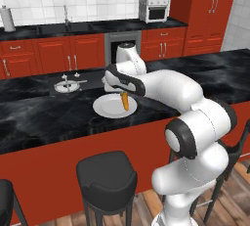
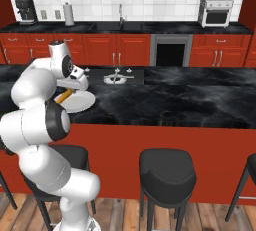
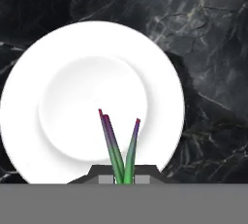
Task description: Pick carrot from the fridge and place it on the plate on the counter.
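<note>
The carrot (image 1: 125, 101) hangs point-down over the plate (image 1: 105, 106), clenched in the gripper (image 1: 123, 92), toward the plate's 3 o'clock rim in the left base view; dropped upright, it may topple and roll onto the desk (image 1: 44, 117)

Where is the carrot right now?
In the left base view the carrot hangs from the shut gripper just above the plate on the counter.

Red cabinets (image 2: 100, 50) under white tiled wall (image 2: 110, 0), black stools (image 2: 166, 172) on wood floor (image 2: 125, 215).
</note>
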Robot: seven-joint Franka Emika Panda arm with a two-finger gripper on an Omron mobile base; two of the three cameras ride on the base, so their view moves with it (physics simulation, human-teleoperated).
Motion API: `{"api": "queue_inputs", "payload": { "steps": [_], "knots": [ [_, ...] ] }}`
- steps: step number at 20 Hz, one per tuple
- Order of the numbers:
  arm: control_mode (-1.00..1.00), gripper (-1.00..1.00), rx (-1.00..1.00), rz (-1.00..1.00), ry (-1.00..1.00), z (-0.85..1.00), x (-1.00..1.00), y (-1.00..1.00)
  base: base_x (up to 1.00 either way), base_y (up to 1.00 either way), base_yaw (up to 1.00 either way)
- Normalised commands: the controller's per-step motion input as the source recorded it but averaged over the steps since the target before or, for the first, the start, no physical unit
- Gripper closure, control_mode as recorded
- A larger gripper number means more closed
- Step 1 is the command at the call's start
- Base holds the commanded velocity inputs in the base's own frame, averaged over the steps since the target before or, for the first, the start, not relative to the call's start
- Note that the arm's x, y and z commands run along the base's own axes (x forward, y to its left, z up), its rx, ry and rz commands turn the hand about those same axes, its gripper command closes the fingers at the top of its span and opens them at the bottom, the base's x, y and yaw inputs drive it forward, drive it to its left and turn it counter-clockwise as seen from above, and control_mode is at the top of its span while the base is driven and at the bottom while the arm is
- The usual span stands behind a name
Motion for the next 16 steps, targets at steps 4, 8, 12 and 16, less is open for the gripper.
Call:
{"api": "queue_inputs", "payload": {
  "steps": [4,8,12,16],
  "knots": [
    [-1.0,1.0,0.0,0.02,-0.02,-0.31,0.09,0.18,0.0,0.0,0.0],
    [-1.0,1.0,0.0,0.0,-0.01,-0.13,0.18,0.01,0.0,0.0,0.0],
    [-1.0,1.0,0.02,0.0,0.0,-0.08,0.26,0.0,0.0,0.0,0.0],
    [-1.0,1.0,0.01,0.0,0.0,-0.08,0.33,0.0,0.0,0.0,0.0]
  ]
}}
